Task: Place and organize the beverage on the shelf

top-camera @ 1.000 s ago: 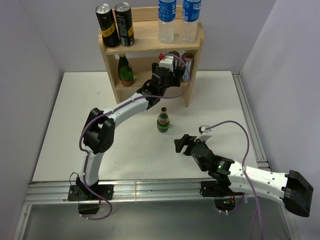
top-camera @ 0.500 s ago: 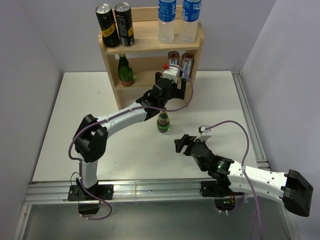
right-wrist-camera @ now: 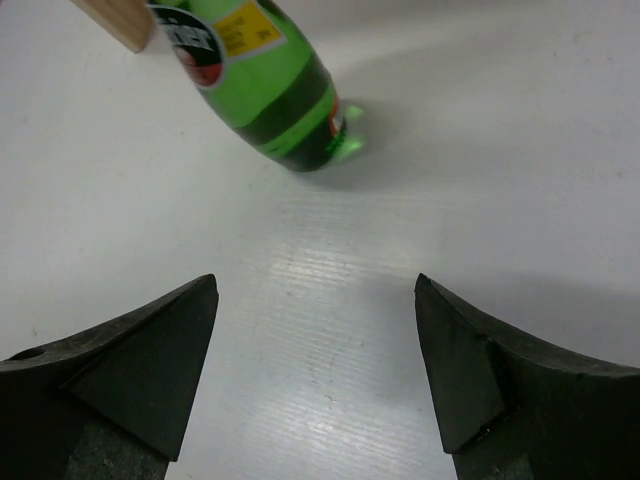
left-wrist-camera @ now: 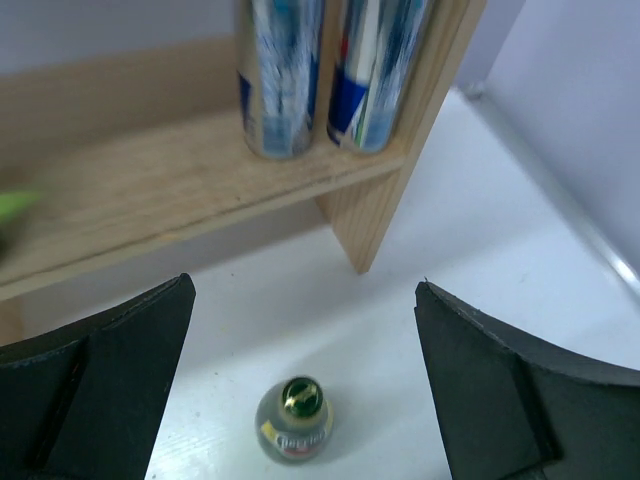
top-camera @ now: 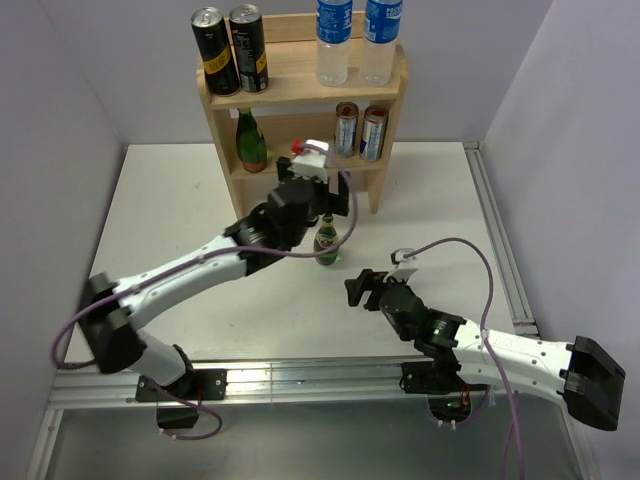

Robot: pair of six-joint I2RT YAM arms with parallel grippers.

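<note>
Black left end effector (left-wrist-camera: 305,300): jaws wide apart, empty, hovering over green bottle (left-wrist-camera: 295,420), upright on tabletop (left-wrist-camera: 520,260) just in front of shelf (left-wrist-camera: 170,190). Draw it back from shelf, clamp bottle with right one w/o tipping. Right end effector (right-wrist-camera: 315,290) apart too, empty.

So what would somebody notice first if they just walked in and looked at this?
Probably the little green bottle standing alone on the white table in front of the wooden shelf, with the left pincer open wide above it. Next, the shelf's top tier: two black cans on the left and two water bottles on the right.
</note>
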